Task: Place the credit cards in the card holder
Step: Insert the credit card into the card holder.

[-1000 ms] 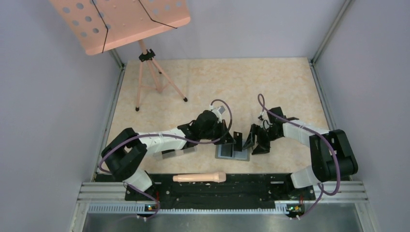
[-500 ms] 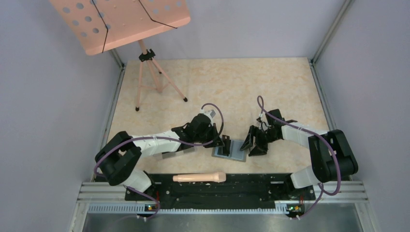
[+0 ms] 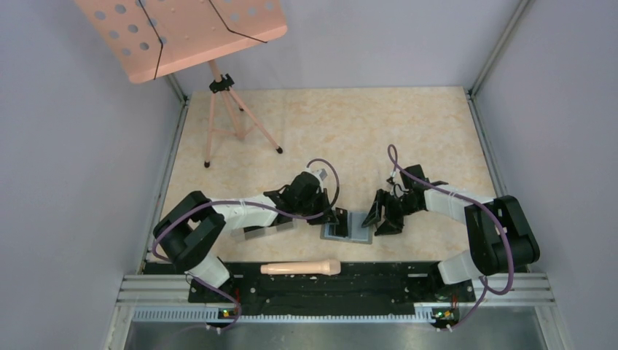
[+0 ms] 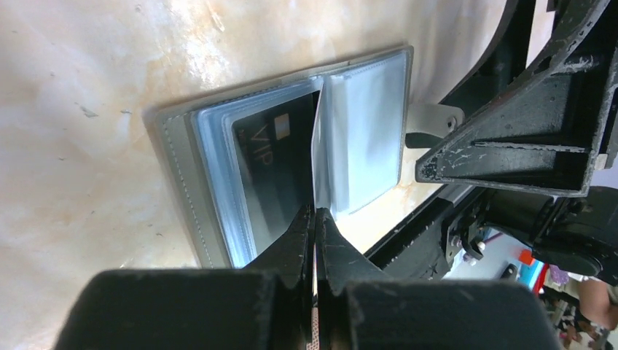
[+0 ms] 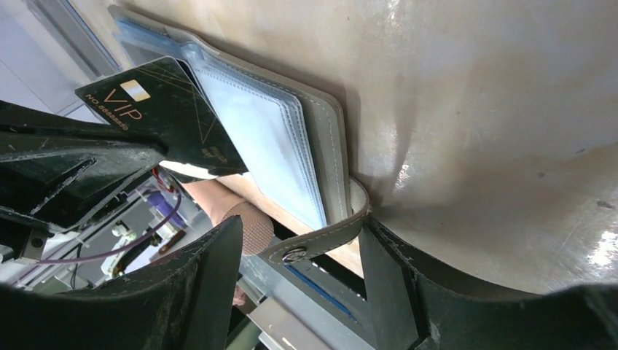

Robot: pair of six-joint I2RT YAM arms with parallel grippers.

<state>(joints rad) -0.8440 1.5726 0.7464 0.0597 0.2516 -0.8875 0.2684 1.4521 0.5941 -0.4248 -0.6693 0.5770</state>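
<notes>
Lowered toward the flat gray folding card holder [image 5: 321,138], left gripper [image 4: 314,213] is pinching a thin black credit card [image 5: 157,109], not yet seated; right gripper [image 5: 299,244] is standing spread.

Left fingers [image 3: 339,216] and right fingers [image 3: 375,216] hem the card holder [image 3: 349,230]; table [image 3: 364,131] beyond lies open.

1x card holder [image 4: 175,160], 2x cr. card [image 5: 160,102], 1x music stand [image 3: 182,29].

Glossy black card [image 5: 157,109], matt gray wallet [image 5: 333,149]
</notes>
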